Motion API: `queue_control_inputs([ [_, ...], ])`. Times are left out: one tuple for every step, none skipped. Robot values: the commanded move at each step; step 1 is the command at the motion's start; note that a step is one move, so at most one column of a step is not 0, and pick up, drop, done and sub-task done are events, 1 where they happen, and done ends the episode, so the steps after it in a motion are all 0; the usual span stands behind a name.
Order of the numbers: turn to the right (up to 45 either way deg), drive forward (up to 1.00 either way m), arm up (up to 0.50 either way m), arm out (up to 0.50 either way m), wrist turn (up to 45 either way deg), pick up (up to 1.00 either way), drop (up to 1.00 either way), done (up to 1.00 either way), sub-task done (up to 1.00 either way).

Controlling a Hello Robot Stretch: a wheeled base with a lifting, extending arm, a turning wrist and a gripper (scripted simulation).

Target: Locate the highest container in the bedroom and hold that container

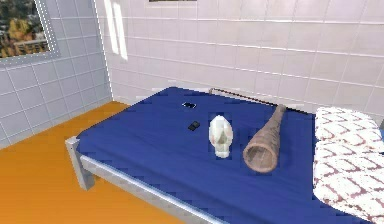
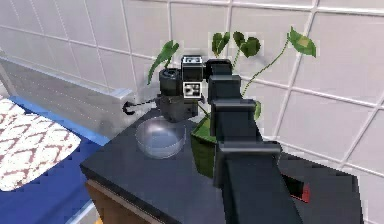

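Note:
A clear rounded glass bowl [image 2: 160, 140] stands on a dark tabletop [image 2: 140, 178] in the arm side view. The dark arm rises from the bottom edge to two white marked squares [image 2: 191, 76]. My gripper [image 2: 130, 107] reaches left from them, just above the bowl against the tiled wall. I cannot tell whether it holds anything or touches the bowl. A leafy green plant [image 2: 240, 45] in a pot stands behind the arm on the same tabletop.
A small red-marked object [image 2: 308, 190] lies on the tabletop's right. A patterned pillow [image 2: 30, 140] lies on the bed to the left. In the forward view a blue bed [image 1: 140, 135] carries a white object [image 1: 220, 137], a brown bat-like thing [image 1: 268, 140] and two small dark items [image 1: 192, 126].

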Motion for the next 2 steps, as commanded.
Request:
queue_control_inputs([
  [0.0, 0.0, -0.2, 0.0, 0.0, 0.0, 0.0, 0.0, 0.0],
  [0.0, 0.0, 0.0, 0.0, 0.0, 1.0, 0.0, 0.0, 0.0],
])
